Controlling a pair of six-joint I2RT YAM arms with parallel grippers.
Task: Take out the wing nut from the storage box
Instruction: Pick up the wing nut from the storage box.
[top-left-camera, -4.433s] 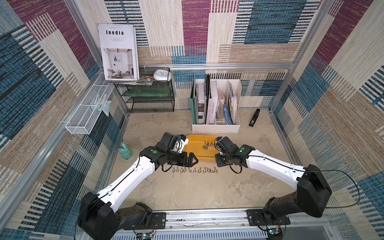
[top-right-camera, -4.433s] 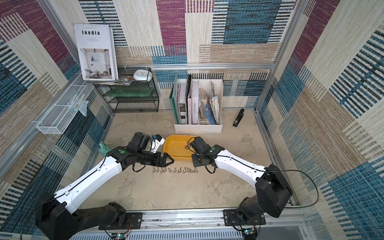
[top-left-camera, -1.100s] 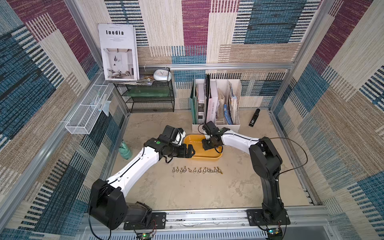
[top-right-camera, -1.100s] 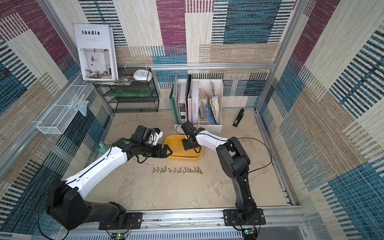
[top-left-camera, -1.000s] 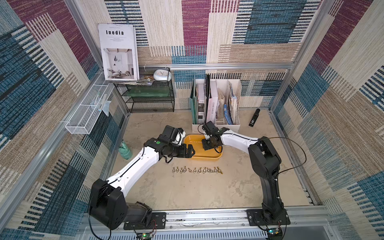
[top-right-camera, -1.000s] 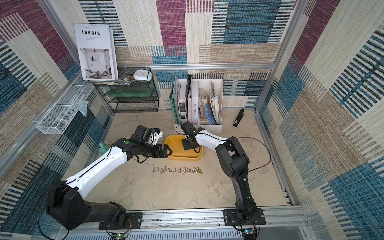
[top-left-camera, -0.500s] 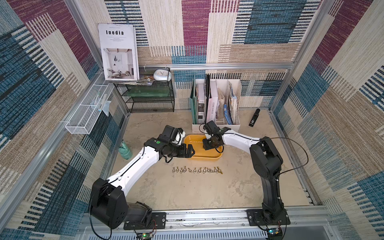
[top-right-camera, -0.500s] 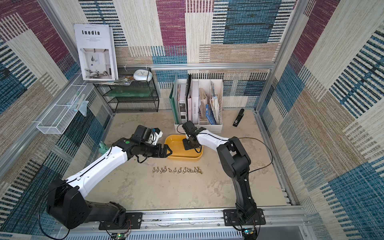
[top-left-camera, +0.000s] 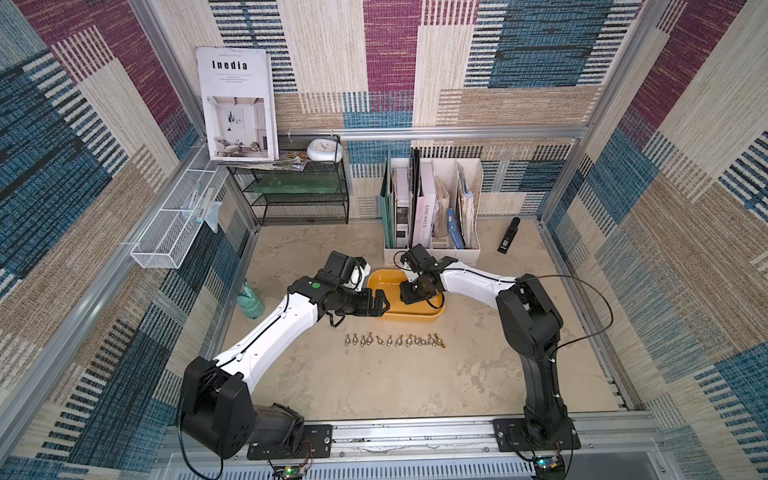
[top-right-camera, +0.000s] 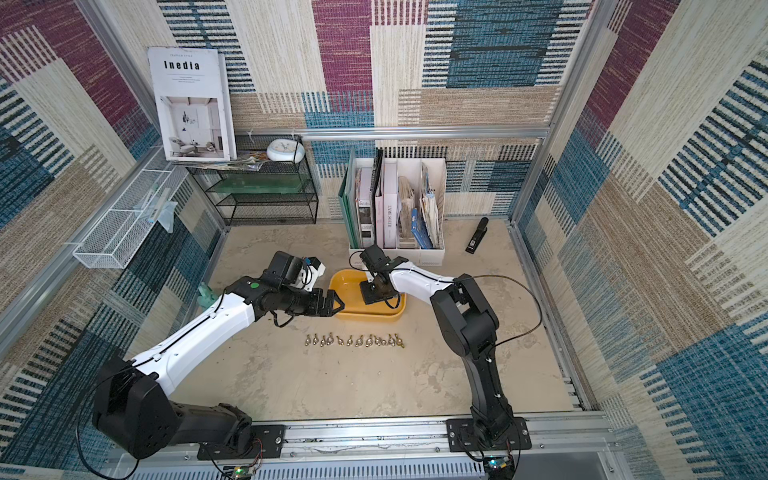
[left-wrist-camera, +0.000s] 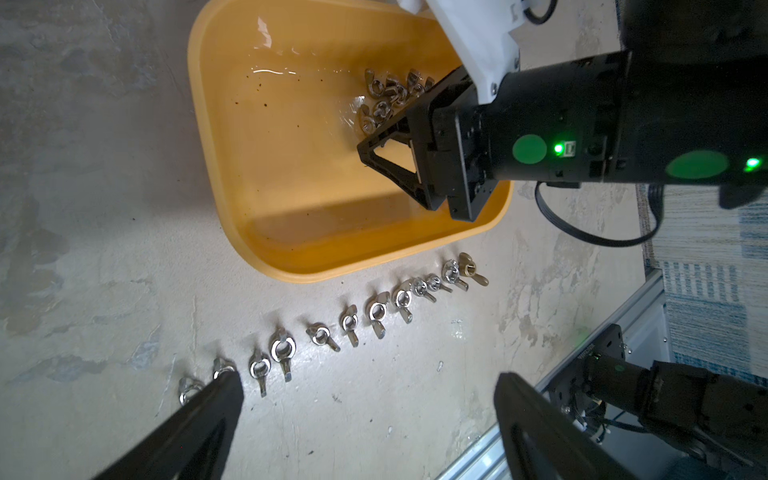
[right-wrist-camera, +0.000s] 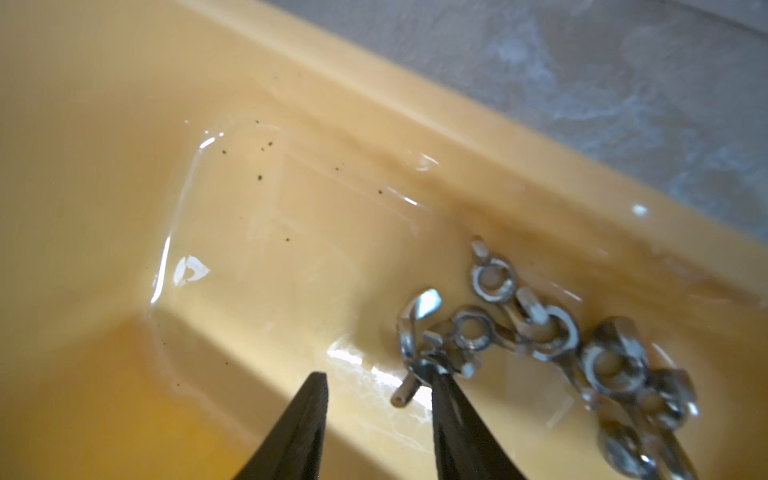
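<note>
Since a few seconds ago the right arm has moved from the near side of the storage box (top-left-camera: 415, 314) down into it. At left, the left gripper (top-left-camera: 384, 301) hangs just beside the box's near-left corner, jaws spread wide, holding nothing. The yellow box sits mid-table (top-left-camera: 374, 386), with loose wing nuts (right-wrist-camera: 540, 328) bunched by one wall. The right gripper (right-wrist-camera: 378, 376) reaches down inside, jaws partly apart, one fingertip (right-wrist-camera: 442, 384) touching a wing nut (right-wrist-camera: 419, 332) at the bunch's edge, not clamped. Near the box lies a row of wing nuts (top-left-camera: 395, 340).
</note>
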